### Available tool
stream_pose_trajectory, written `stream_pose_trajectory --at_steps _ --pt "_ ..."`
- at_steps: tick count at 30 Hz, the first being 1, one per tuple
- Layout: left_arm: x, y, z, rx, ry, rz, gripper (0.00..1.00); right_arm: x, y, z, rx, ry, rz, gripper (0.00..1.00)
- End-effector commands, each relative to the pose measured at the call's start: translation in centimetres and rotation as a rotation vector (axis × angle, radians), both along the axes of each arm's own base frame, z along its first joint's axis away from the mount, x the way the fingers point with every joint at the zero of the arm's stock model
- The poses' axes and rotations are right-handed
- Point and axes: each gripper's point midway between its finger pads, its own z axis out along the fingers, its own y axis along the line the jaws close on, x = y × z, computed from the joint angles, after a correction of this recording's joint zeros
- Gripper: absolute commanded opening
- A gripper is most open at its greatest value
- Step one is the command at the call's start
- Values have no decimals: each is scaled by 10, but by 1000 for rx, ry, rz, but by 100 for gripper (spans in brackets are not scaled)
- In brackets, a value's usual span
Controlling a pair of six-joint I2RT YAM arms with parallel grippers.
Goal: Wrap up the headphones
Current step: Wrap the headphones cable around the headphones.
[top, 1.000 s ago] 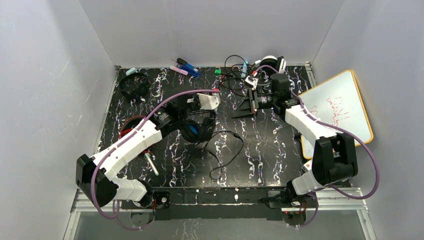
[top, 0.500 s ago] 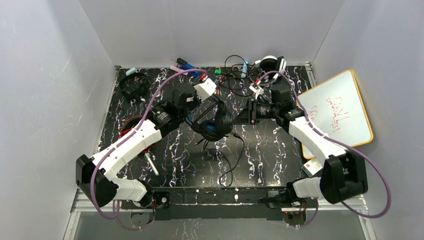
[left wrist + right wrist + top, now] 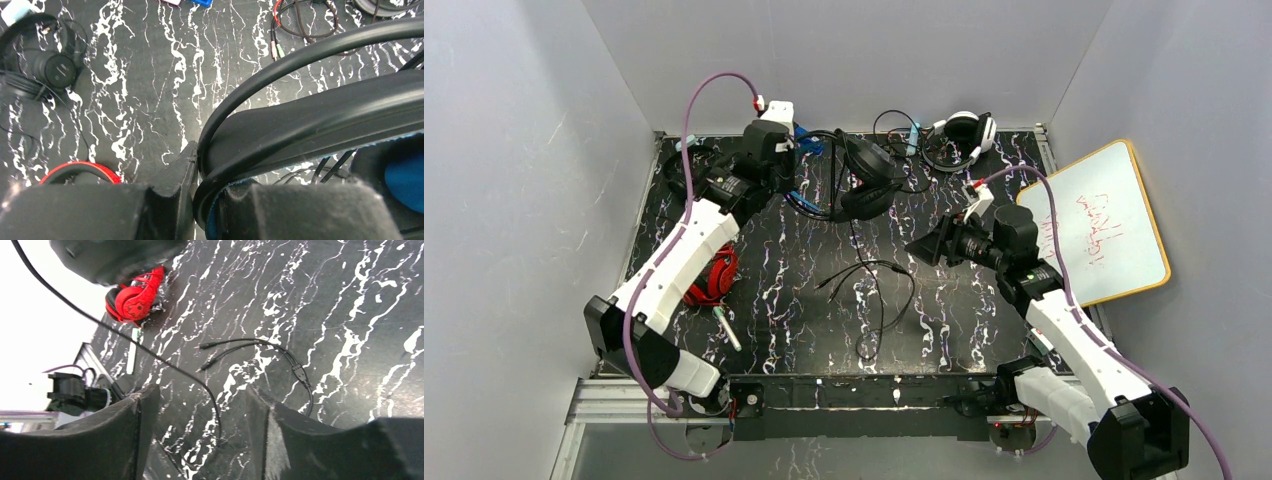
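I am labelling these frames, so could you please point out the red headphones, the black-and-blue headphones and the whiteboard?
red headphones (image 3: 713, 279), top external view, on an ear cup
black-and-blue headphones (image 3: 870, 163), top external view, on an ear cup
whiteboard (image 3: 1096, 222), top external view, on its white face

Smooth black marble-look worktop (image 3: 944, 300), faint sheen, white veining. Glossy red plastic on the red headphones (image 3: 134, 295). Smooth, half-glossy black plastic on the band of the black-and-blue headphones (image 3: 320, 120), blue cloth-like lining at its edge. Dull matt black on the left fingers (image 3: 300, 210).
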Motion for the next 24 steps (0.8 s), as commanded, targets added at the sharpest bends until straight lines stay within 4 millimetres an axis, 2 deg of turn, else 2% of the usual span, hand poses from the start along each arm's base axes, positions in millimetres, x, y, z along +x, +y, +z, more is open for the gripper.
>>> stream_pose_trajectory --at_steps 1,5,6,7,12,18,24 --pt "-8 -12 39 -246 10 46 0 7 -2 5 7 -102 -19 75" --pt "-7 -22 49 -321 52 27 0 -12 16 0 80 -144 152 97" --pt "-8 -25 50 -338 63 18 0 -18 19 -4 96 -134 190 98" --pt "-8 -28 52 -356 71 14 0 -22 24 -2 124 -159 230 99" --pt "-8 -29 61 -381 94 31 0 -35 48 -24 121 -137 354 95" --pt "-8 -31 72 -403 93 27 0 -27 62 -50 79 -176 303 89" --pt "-8 -34 70 -428 122 40 0 -20 80 -71 95 -196 303 82"
